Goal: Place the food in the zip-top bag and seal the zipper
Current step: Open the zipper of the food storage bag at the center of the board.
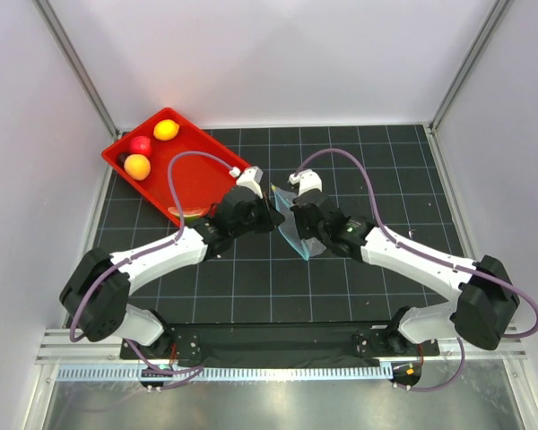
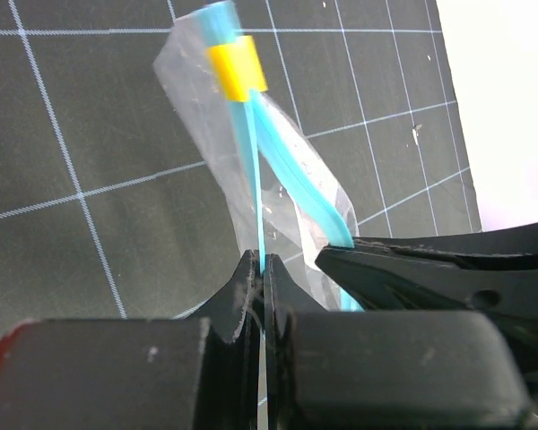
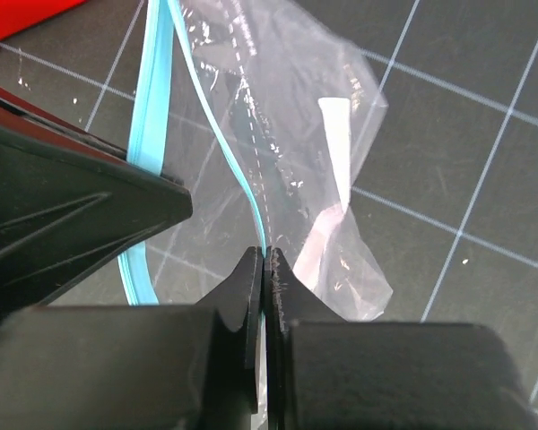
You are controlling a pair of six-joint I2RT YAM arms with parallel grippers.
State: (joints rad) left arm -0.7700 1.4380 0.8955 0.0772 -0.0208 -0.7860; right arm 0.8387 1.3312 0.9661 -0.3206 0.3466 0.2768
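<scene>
Both arms reach in from bases at the bottom edge of the overhead view, elbows bent, and meet at centre frame over the counter [image 1: 386,161]. The left claw [image 1: 271,212] is clamped on one teal lip of the zipper [image 2: 254,170] and the right claw [image 1: 296,220] is pinched tight on the other. The zip-top bag [image 1: 303,240] hangs between them, mouth parted. Whether it touches the counter is unclear. Farther back, at upper left, the red tray [image 1: 202,184] holds the lemon [image 1: 167,130], apple [image 1: 141,145], orange ball [image 1: 136,167] and dark fruit [image 1: 123,159]. The left arm half hides the watermelon wedge [image 1: 192,213].

Red tray [image 1: 197,184] at far left, black gridded mat [image 1: 386,170] — perhaps rubber, white walls [image 1: 278,54]
</scene>
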